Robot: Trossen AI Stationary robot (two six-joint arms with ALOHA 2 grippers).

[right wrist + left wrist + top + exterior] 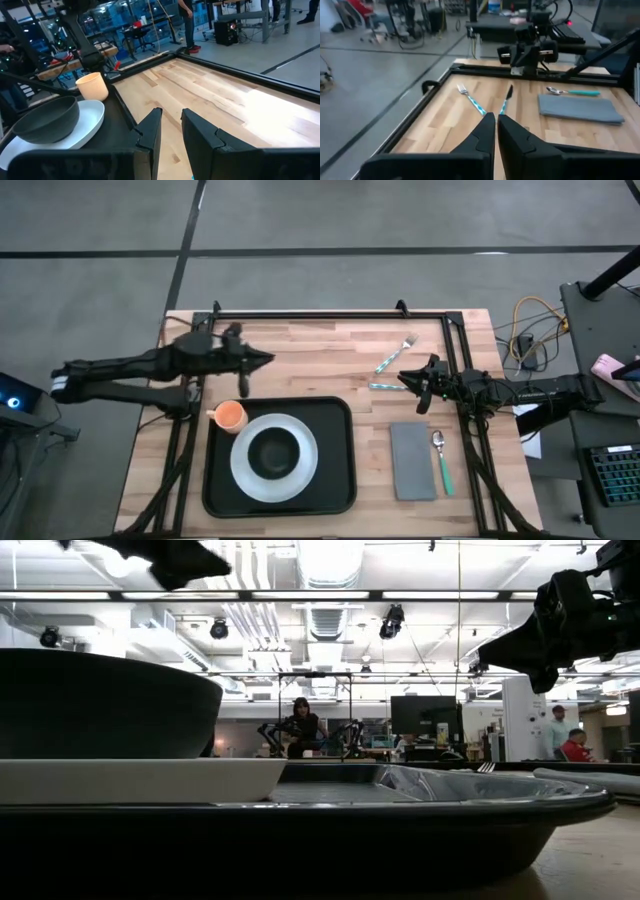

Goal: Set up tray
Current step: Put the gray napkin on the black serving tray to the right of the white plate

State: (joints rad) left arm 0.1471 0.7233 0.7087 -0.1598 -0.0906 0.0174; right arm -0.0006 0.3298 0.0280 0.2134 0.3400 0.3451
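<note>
**Tray loaded at the near left, both my claws in the air**

The wooden table (330, 350) fills the middle of the high view, with a dark frame round its edges. On its near left part lies the tray (335, 480), black, rounded at the corners, with a raised rim. It is by far the widest thing here.

Inside the tray sits a white plate (300, 470), and a dark bowl (272, 452) rests in the middle of that plate. An orange cup (230, 416) stands at the tray's far left corner, just beside the plate.

To the right of the tray, apart from it, a flat grey napkin (412, 461) lies on the bare wood. A spoon (441, 461) with a teal handle lies just beside the napkin's right edge, bowl end pointing far.

Farther back on the right, a fork (396, 353) with a patterned blue handle lies at a slant, and a knife (384, 386) with the same kind of handle lies near it.

My left claw (262, 359) hangs above the table beyond the tray's far left corner, its fingers (485, 132) pressed nearly together and holding nothing. My right claw (408, 379) hovers just beside the knife, on its right; its fingers (150, 131) stand a narrow gap apart with nothing between them.
</note>
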